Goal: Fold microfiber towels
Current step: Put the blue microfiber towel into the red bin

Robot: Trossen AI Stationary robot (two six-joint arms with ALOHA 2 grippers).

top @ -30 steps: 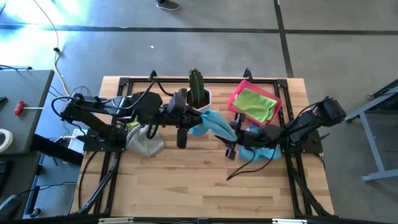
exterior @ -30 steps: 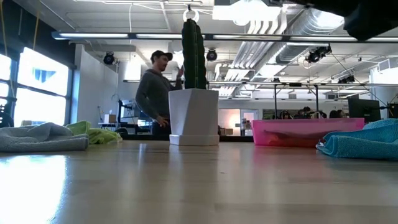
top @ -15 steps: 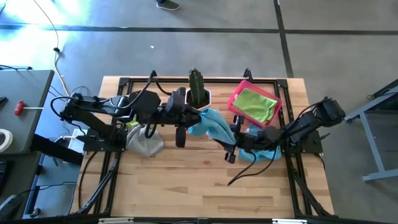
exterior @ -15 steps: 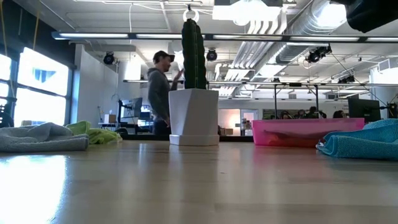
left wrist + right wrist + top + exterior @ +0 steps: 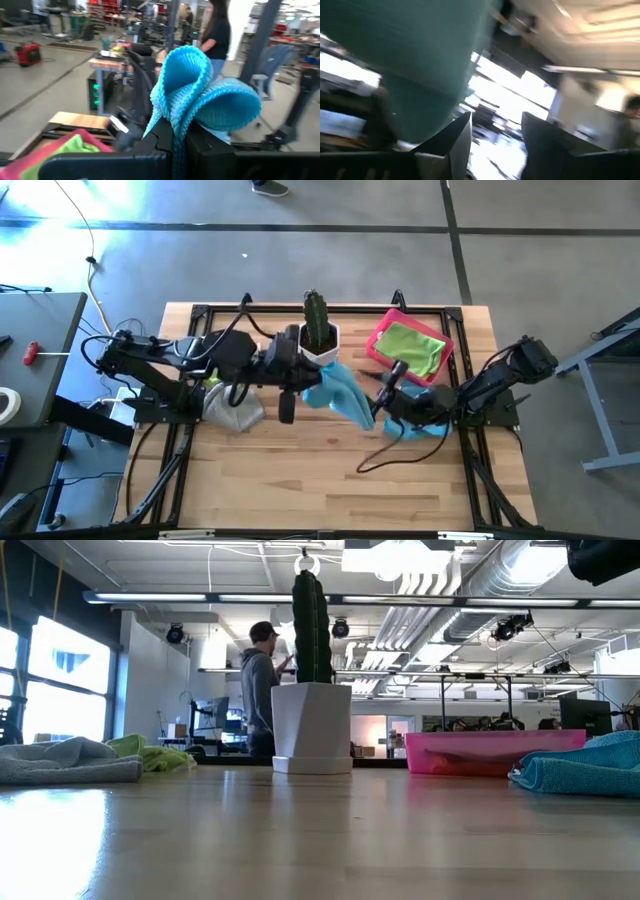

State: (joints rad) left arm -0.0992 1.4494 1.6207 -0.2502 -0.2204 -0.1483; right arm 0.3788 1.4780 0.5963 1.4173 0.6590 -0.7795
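Note:
My left gripper [image 5: 303,380] reaches in level from the table's left, above the table's middle, and is shut on a light blue microfiber towel [image 5: 338,390]. The towel's free part droops toward my right gripper [image 5: 388,387]. That gripper is open and tipped upward just right of the towel, which fills the space beside one finger [image 5: 420,60], with nothing between the fingers. A second light blue towel [image 5: 428,428] lies under the right arm. A grey towel [image 5: 235,412] and a lime green one [image 5: 150,755] lie at the left, and another green towel [image 5: 412,348] lies in the pink tray. My left gripper pinches a bunched fold of the light blue towel [image 5: 176,131] between its two fingers, several layers together. The fingers come level from the table's left. The towel is lifted clear of the table; it bulges in loops past the fingertips and hangs slack beyond them.
A cactus in a white pot [image 5: 318,335] stands at the far middle, just behind my left gripper. The pink tray [image 5: 381,332] sits at the far right. Bare wood [image 5: 300,470] spreads across the near half of the table. A person [image 5: 260,690] stands in the room beyond.
My right gripper has tipped upward beside the towel, staying open. The towel's free end, earlier stretched toward the right, now droops lower and nearer. The person in the room has walked a little to the right.

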